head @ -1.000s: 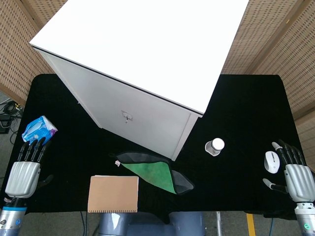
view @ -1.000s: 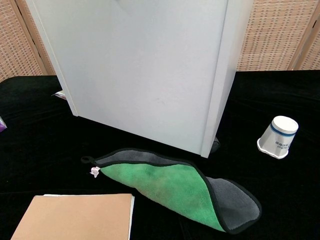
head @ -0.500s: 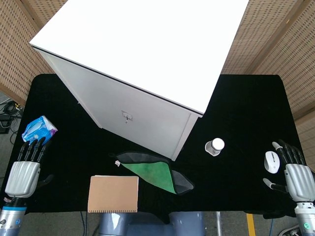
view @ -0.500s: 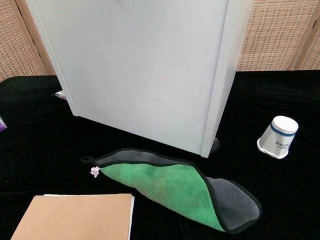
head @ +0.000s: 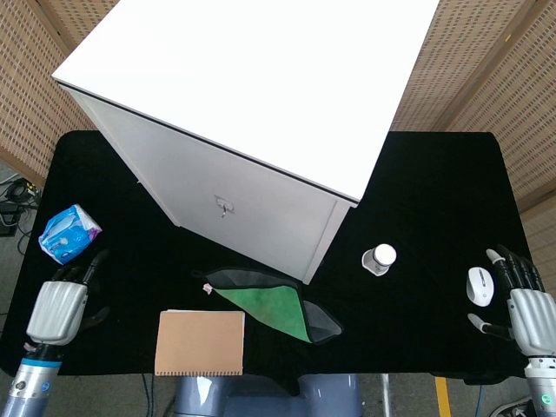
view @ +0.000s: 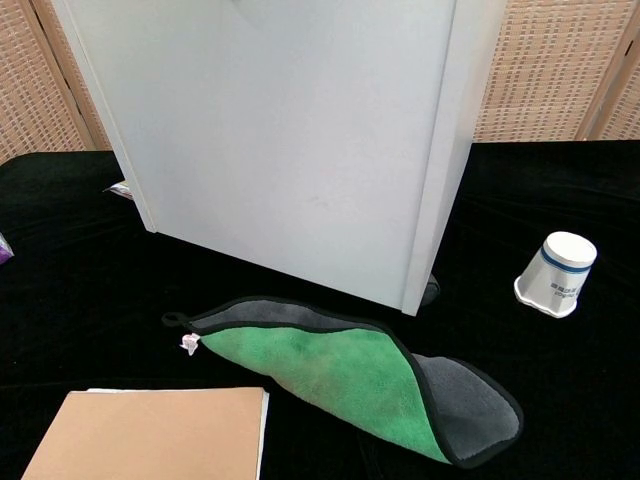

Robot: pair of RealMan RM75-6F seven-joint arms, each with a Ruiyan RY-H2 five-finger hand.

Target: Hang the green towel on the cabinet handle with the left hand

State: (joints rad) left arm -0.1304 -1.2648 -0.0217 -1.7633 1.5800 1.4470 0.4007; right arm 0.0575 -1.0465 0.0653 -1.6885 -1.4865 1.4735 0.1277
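Note:
The green towel, folded over with grey backing and a black hem, lies flat on the black table in front of the white cabinet. A small metal handle sticks out of the cabinet door, above and left of the towel. My left hand is above the table's front-left edge, far left of the towel, fingers extended and empty. At the front-right edge my right hand is empty too. Neither hand shows in the chest view.
A brown notebook lies just left of the towel at the front edge. A blue tissue pack sits beyond my left hand. A white paper cup stands right of the cabinet, a white mouse beside my right hand.
My left hand has shifted a little to the right. The right hand has barely moved. The towel has not moved.

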